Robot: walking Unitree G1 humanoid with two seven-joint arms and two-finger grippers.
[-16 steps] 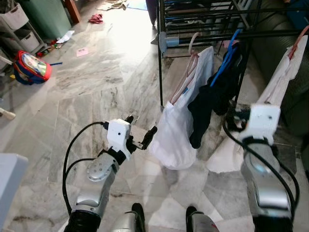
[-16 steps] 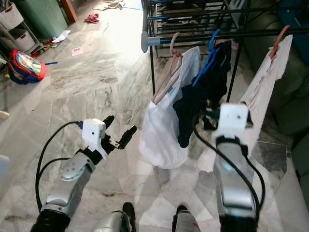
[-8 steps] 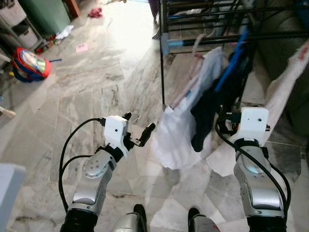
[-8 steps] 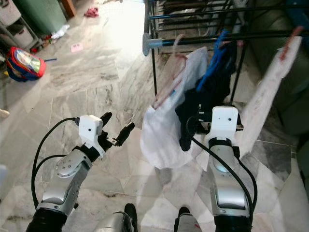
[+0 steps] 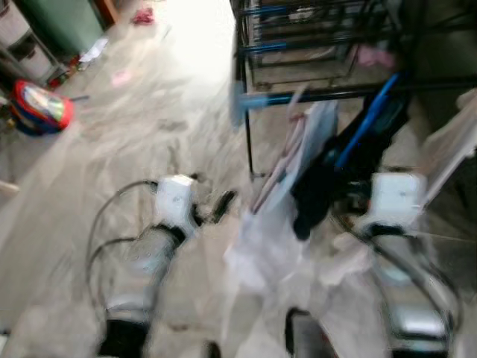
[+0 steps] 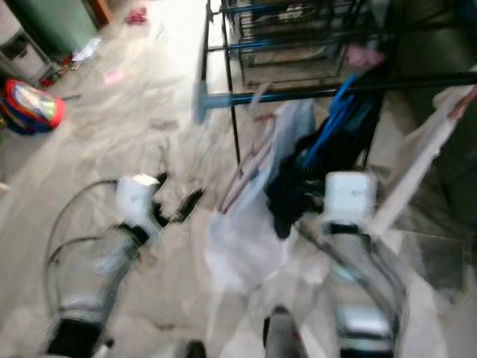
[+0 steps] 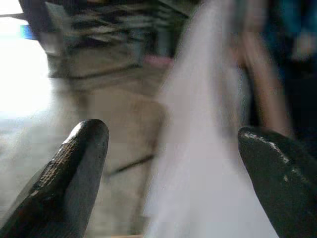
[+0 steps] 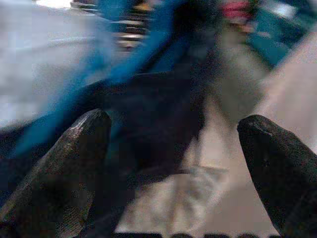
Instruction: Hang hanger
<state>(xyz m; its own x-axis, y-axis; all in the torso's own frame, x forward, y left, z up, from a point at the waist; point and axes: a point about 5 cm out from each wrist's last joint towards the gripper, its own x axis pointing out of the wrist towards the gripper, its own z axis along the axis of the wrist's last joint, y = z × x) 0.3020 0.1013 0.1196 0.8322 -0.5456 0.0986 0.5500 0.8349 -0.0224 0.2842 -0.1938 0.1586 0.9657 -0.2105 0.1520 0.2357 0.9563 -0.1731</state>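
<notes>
The head views are blurred. A black drying rack (image 5: 313,95) stands ahead. On its rail hang a pink hanger (image 5: 287,153) with a white garment (image 5: 268,224) and a blue hanger (image 5: 369,112) with a dark garment (image 5: 317,194). My left gripper (image 5: 211,195) is open and holds nothing, just left of the white garment (image 7: 198,148). My right gripper (image 8: 173,148) is open too, its fingers pointing at the dark garment (image 8: 153,109) and the blue hanger (image 8: 124,54) close in front.
Another white cloth (image 5: 451,142) hangs at the rack's right end. A red and blue backpack (image 5: 41,108) lies on the marble floor at far left, near a green cabinet (image 5: 59,19) and scattered small items. Open floor stretches left of the rack.
The whole picture has shifted and blurred, so the camera moved; the rack's rail now sits lower and nearer. Both arms stay raised toward the hanging clothes, with both grippers still open.
</notes>
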